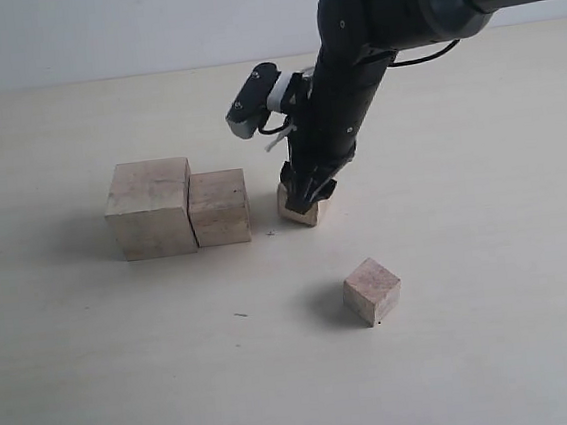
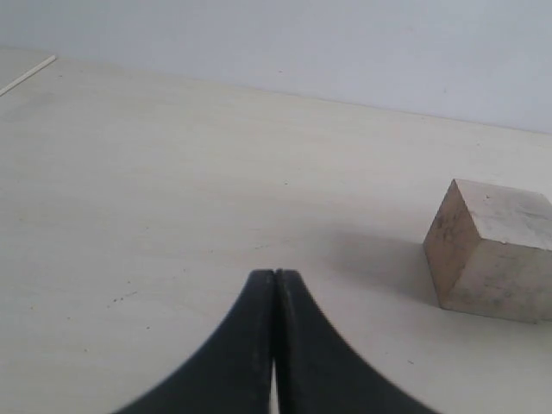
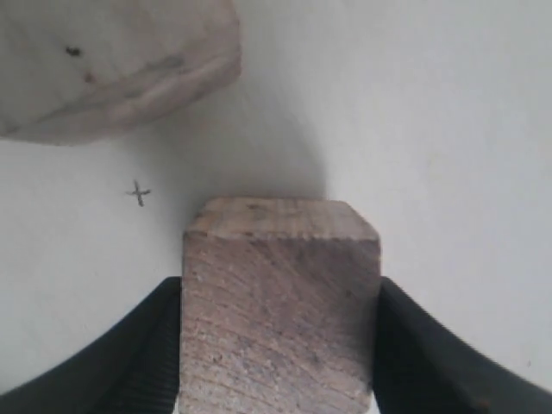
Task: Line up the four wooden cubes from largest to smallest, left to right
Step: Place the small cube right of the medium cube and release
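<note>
The largest wooden cube [image 1: 149, 207] stands at the left, and the second-largest cube [image 1: 219, 207] touches its right side. Just right of that pair, my right gripper [image 1: 307, 192] is shut on a small cube [image 1: 301, 209] held low at the table surface. In the right wrist view this small cube [image 3: 280, 302] fills the gap between both black fingers [image 3: 147, 354], with the corner of the second-largest cube [image 3: 112, 60] close by. Another small cube [image 1: 372, 290] lies alone nearer the front. My left gripper [image 2: 274, 272] is shut on nothing, and a cube [image 2: 492, 250] stands off to its side.
The pale table [image 1: 485, 213] ends at a white wall [image 1: 145, 25] at the back. A small pen cross [image 3: 138, 193] marks the table beside the held cube. The right arm [image 1: 367, 34] reaches in from the upper right.
</note>
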